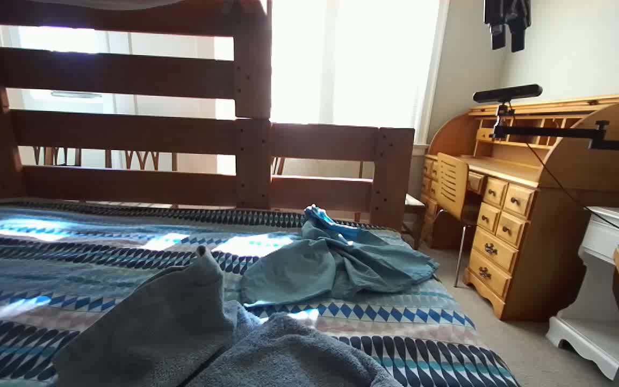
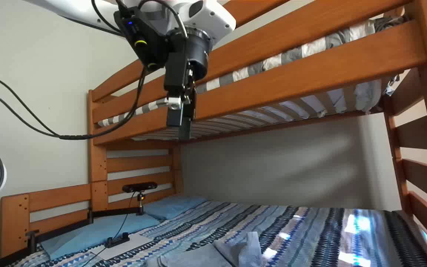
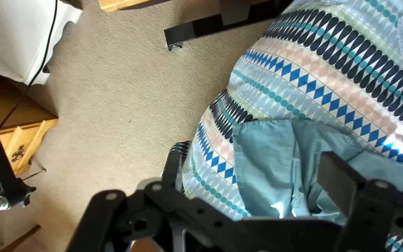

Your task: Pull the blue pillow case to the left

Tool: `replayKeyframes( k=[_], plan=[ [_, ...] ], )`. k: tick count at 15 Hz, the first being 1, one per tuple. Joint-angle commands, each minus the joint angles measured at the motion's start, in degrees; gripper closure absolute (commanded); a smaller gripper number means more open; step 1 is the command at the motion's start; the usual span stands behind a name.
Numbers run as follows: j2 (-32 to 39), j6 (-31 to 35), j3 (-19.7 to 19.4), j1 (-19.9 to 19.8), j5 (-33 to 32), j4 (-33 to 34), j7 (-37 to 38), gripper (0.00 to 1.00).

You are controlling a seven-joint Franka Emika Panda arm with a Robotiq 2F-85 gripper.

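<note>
Tool hangs high off the white arm, pointing down, fingers wide apart, well above the patterned bedspread. Blue pillow case (blue-green to my eye) lies rumpled on it, close to the edge, near the wooden end boards. Folds through the middle, far side bunched, brighter blue strip there in the sun. Wrist view: one finger covers part of it; carpet past the bedspread edge. Gray-blue towel sits nearer the camera in an exterior view, one corner standing up; bedspread shows between it and the case. Two light-blue pieces, pillows or cloths, can't tell, lie by a slatted end panel.
</note>
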Motion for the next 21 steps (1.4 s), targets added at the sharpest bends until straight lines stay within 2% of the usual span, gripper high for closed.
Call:
replayKeyframes(
  k=[1, 7, 10, 13, 15, 17, 21],
  plan=[
    [0.1, -0.2, -0.6, 0.7, -0.2, 0.2, 0.2, 0.00],
    [1.6, -0.4, -1.0, 0.9, 1.0, 0.7, -0.8, 0.00],
    [8.6, 12.5, -1.9, 3.2, 7.4, 2.6, -5.0, 0.00],
    [15.9, 25.1, -0.4, 5.8, 11.4, 4.6, -9.3, 0.00],
    [20.7, 29.9, 1.1, 7.9, 12.7, 6.3, -13.1, 0.00],
    [25.5, 34.4, 3.0, 9.5, 9.9, 7.9, -13.7, 0.00],
    [35.1, 39.0, 5.0, 11.5, 8.5, 11.5, -14.5, 0.00]
  ],
)
